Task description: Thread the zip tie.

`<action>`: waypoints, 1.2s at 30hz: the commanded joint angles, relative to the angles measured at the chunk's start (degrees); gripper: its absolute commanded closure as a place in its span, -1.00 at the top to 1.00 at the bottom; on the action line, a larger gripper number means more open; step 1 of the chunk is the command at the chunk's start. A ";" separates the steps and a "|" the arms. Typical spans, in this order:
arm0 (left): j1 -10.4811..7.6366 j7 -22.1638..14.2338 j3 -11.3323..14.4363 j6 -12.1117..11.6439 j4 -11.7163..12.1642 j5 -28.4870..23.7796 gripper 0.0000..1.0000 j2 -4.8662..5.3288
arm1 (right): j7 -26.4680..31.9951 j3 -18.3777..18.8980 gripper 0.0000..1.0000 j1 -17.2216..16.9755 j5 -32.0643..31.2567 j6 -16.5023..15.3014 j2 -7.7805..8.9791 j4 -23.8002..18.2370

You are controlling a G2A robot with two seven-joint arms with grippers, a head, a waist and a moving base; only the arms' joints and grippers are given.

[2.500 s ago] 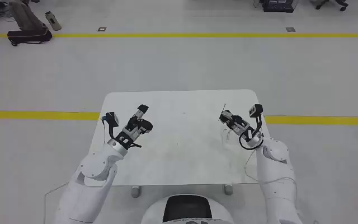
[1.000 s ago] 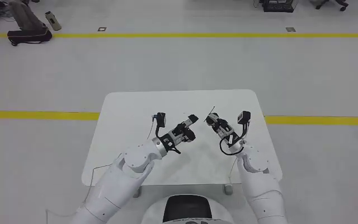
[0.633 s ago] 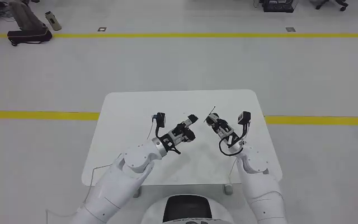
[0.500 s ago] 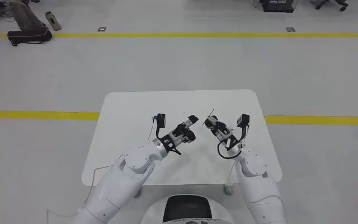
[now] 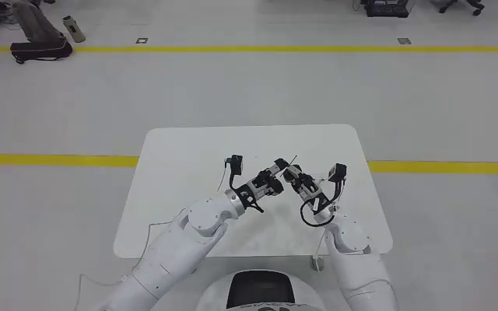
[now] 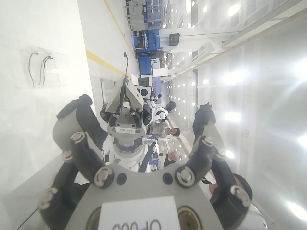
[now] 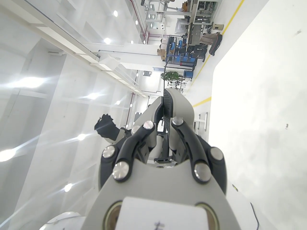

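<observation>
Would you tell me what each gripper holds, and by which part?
Right gripper: zip tie, clamped along its strap, one end sticking out. Left gripper: open, holding nothing.

Bright, even overhead light fills the top view; the white table [image 5: 194, 148] and the pale floor [image 5: 249, 85] look flat, as bright at twelve o'clock as at six. In the left wrist view ceiling lamps [image 6: 233, 10] flare into streaks, and a milky glare veils the table. The right wrist view has long star-shaped streaks too; the thin zip tie [image 7: 164, 80] in the right gripper [image 7: 164, 96] stands dark against the bright hall. The wide wrist lenses bow the ceiling beams [image 6: 263, 22].
</observation>
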 commanded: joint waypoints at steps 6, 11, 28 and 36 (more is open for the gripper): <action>0.48 0.51 -0.59 -0.09 0.01 0.58 1.00 0.17 | -2.17 -0.74 -1.00 -0.36 -1.94 0.00 0.28 -0.68; 0.71 1.26 -1.00 -0.64 -0.38 1.50 1.00 0.27 | -3.14 -1.37 -1.00 -0.90 -2.45 0.00 0.52 -1.25; 1.32 1.70 -1.95 -0.13 -1.38 2.83 1.00 0.57 | -4.32 -1.89 -1.00 -1.85 -2.19 0.00 1.02 -2.40; 1.88 1.69 -2.21 0.21 -1.93 3.72 0.96 0.74 | -6.95 -2.61 -1.00 -2.06 -4.92 0.00 1.39 -2.88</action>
